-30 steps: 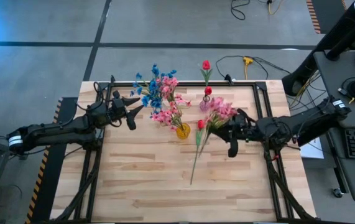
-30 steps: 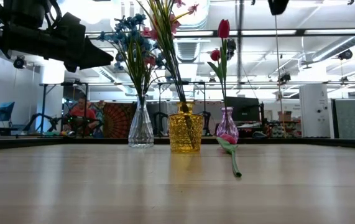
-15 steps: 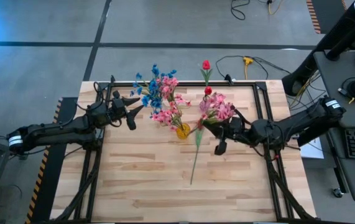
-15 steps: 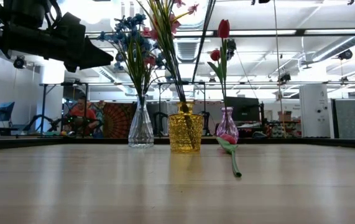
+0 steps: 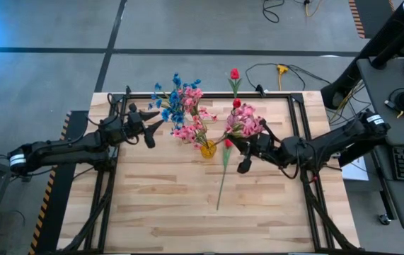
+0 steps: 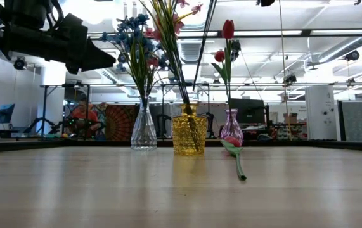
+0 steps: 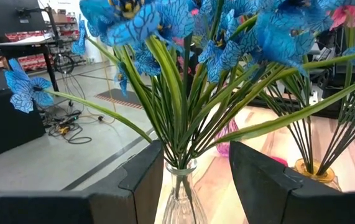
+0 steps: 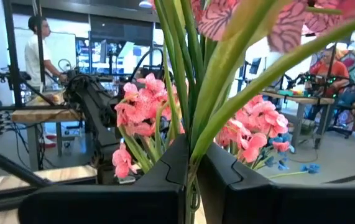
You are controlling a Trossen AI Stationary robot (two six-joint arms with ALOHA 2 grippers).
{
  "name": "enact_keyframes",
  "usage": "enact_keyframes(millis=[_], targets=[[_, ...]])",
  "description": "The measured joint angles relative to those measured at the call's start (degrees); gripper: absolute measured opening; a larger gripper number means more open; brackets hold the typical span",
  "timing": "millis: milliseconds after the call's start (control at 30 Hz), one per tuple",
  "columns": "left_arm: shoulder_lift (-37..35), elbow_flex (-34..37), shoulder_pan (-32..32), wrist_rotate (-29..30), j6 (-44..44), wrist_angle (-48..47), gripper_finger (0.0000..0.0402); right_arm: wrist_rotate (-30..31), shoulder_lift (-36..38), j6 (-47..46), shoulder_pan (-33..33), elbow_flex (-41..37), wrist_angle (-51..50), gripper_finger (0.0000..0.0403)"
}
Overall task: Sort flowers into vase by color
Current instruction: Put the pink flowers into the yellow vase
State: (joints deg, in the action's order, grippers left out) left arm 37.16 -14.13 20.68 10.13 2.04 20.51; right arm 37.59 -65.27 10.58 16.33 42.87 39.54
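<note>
1. Gripping a pink flower spray [image 5: 247, 125] by its green stem, the right end effector [image 5: 238, 146] was clenched and held above the bench [image 5: 166, 205], just right of the yellow vase [image 5: 208, 149].
2. Seen from the right wrist, that stem [image 8: 193, 168] ran up between the closed fingers [image 8: 165, 171], its pink blossoms spreading above them.
3. The yellow vase [image 6: 189, 134] already held pink sprays [image 5: 193, 127], with the held spray's blossoms close beside them.
4. The left end effector [image 5: 147, 129] hung released, holding nothing, just left of the clear glass vase [image 6: 143, 130] and not touching it.
5. From the left wrist, that clear vase's neck [image 7: 182, 186] stood between the spread fingers [image 7: 141, 180], with the blue flowers [image 7: 165, 25] fanning out above.
6. A small pink vase [image 6: 232, 130] stood right of the yellow one and carried two red buds [image 6: 227, 29].
7. One more red-budded flower [image 5: 223, 170] lay flat on the bench, well below the right end effector, its stem pointing toward the near edge.
8. A person [image 6: 84, 117] sat in the room beyond the bench.
</note>
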Motion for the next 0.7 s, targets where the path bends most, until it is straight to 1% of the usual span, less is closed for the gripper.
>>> enact_keyframes(millis=[433, 700], targets=[[1.55, 0.00, 0.00, 0.02, -0.02, 0.46, 0.0167, 0.04, -0.94, -0.98, -2.55, 0.00, 0.52, 0.0013], [1.56, 0.00, 0.00, 0.04, -0.02, 0.54, 0.0167, -0.03, -3.78, -2.42, -3.06, -0.02, 0.73, 0.0013]])
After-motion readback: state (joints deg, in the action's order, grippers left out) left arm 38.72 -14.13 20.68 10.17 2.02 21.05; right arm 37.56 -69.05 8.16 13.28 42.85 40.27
